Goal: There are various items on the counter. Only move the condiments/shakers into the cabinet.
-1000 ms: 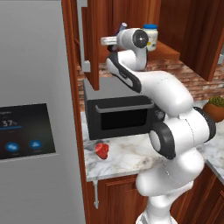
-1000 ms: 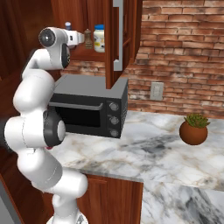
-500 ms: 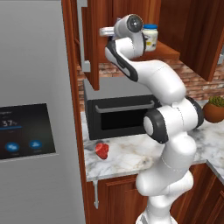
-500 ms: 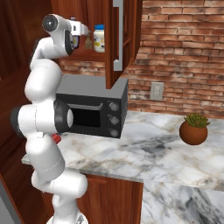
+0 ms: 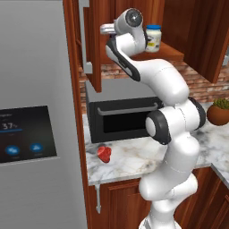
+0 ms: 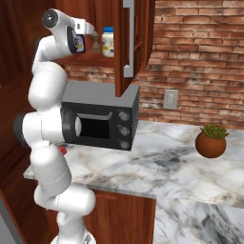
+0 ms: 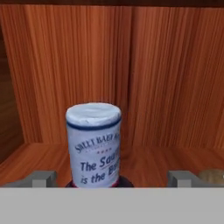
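Inside the cabinet (image 6: pixel 71 59), at the upper left of the right base view, the gripper (image 7: pixel 111 178) stands with its jaws spread to full width and grips nothing. Between the two fingertips (image 7: pixel 40 178) in the hand view, low and centre-left of the frame, stands the dark sauce bottle (image 7: pixel 94 144), upright on the shelf, its white cap and printed label facing the camera; neither fingertip touches it as far as the frame shows. To the right of the arm in the right base view, the brown shaker (image 6: pixel 96 43) and the white blue-lidded jar (image 6: pixel 108 42) stand just beside each other on the same shelf. At lower centre-left of the left base view, the small red lumpy object (image 5: pixel 104 153) lies on the tabletop (image 5: pixel 134 156), in front of the microwave (image 5: pixel 123 114). Judged from this layout, all three condiments are placed and the step in hand is the release of the last one. The next move calls for a straight withdrawal out of the cabinet, clear of the bottle and the open door (image 6: pixel 128 45), leaving the red object where it lies.
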